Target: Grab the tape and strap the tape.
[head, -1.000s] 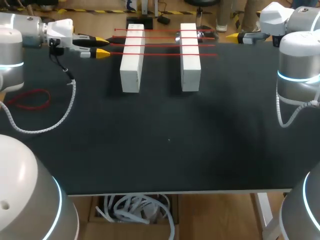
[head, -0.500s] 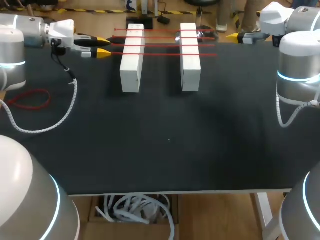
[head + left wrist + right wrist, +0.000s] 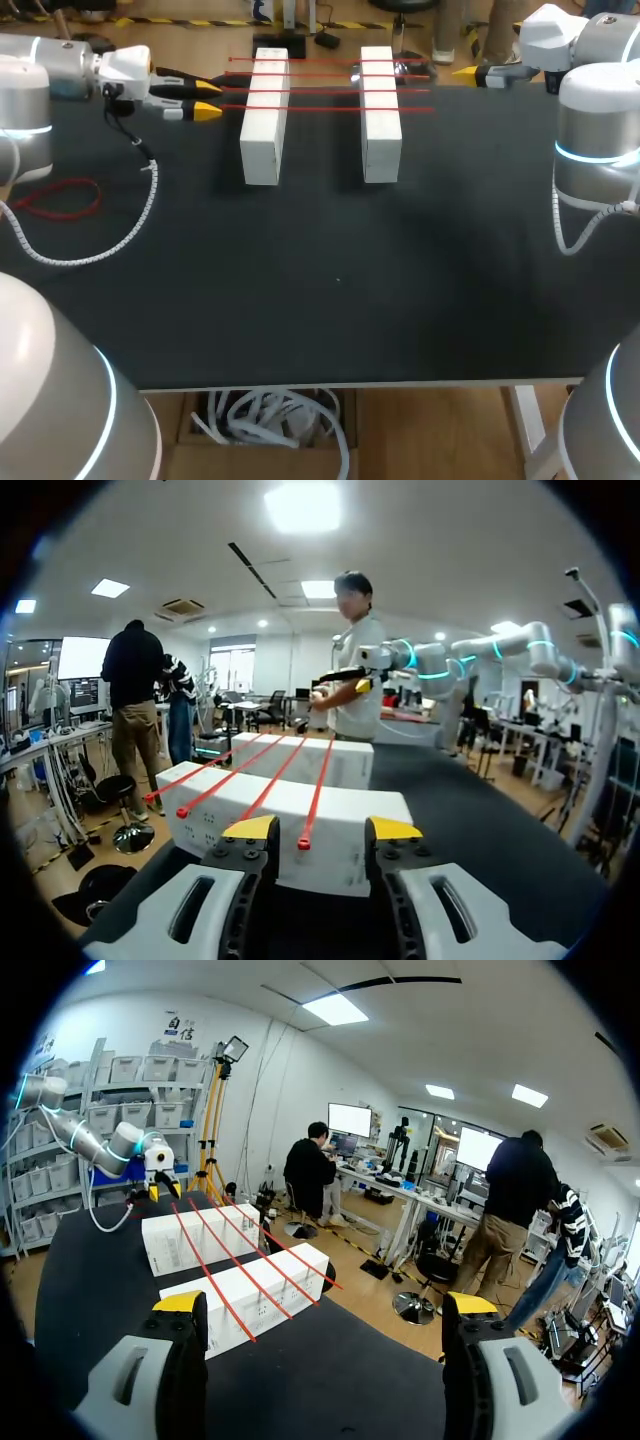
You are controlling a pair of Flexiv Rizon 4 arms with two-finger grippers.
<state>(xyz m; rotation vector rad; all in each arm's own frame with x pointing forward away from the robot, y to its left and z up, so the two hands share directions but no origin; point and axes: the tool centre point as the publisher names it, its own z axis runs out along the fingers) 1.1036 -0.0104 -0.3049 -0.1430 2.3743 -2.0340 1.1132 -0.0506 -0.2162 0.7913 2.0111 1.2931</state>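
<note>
A red cord [image 3: 60, 197] lies in a loop on the black table [image 3: 330, 280], off to the outer side of my left arm. My left claw [image 3: 206, 97] hangs low over the table. Its two yellow fingers are spread apart and grip nothing.

Just ahead of this claw stand two long white blocks [image 3: 264, 120], side by side with a gap between them. Four thin red tapes [image 3: 320, 90] lie straight across the tops of both blocks, like little bridges. The end of the nearest tape pokes out past the first block, right at the gap between my left fingers. Neither finger touches it.

On the other side of the blocks is my right claw [image 3: 465, 72], by the far edge of the table. Its fingers are wide apart and hold nothing. The other ends of the tapes are near it, ahead of it, but not touching.
</note>
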